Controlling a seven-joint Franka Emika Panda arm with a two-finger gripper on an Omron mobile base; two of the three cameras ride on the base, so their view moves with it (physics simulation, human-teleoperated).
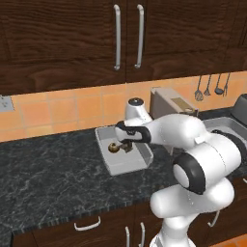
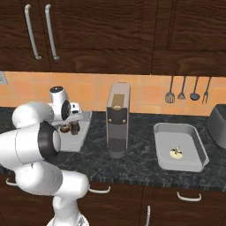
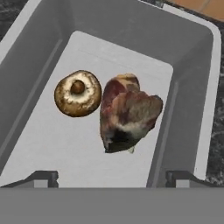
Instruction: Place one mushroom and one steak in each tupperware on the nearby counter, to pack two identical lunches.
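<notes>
**Near container packed — gripper parked over it, empty**

The two-finger gripper point(image 3: 112, 177) hangs above the shallow light-grey rectangular tupperware point(image 1: 107, 164) on the dark marbled stone counter point(image 1: 48, 173). In the hand view its dark fingertips point(image 3: 41, 177) sit spread wide at the bottom corners with nothing between them — jaws apart, holding nothing.

Inside that container:
- the brown-capped mushroom point(image 3: 78, 93), lying cap down with its stem end facing the camera, near the middle of the floor
- the red-pink marbled slab of steak point(image 3: 127, 113), just beside it — whether the edges touch I can't tell

Both rest on the floor, the steak standing on end, clear of the walls, so that lunch reads as complete. The steak sits directly below the hand, which fits a drop from above, in my judgement.

The second grey tupperware point(image 2: 164, 134) sits on the same counter, well apart, beyond the tall grey-brown coffee machine point(image 2: 118, 119). It holds a small pale-stemmed mushroom point(image 2: 176, 153) and no steak that I can see, so the job looks about three-quarters done.

Next step, as I read it: fetch the other steak. Its source isn't visible. The coffee machine stands between the two containers, so any carry across needs height.
</notes>
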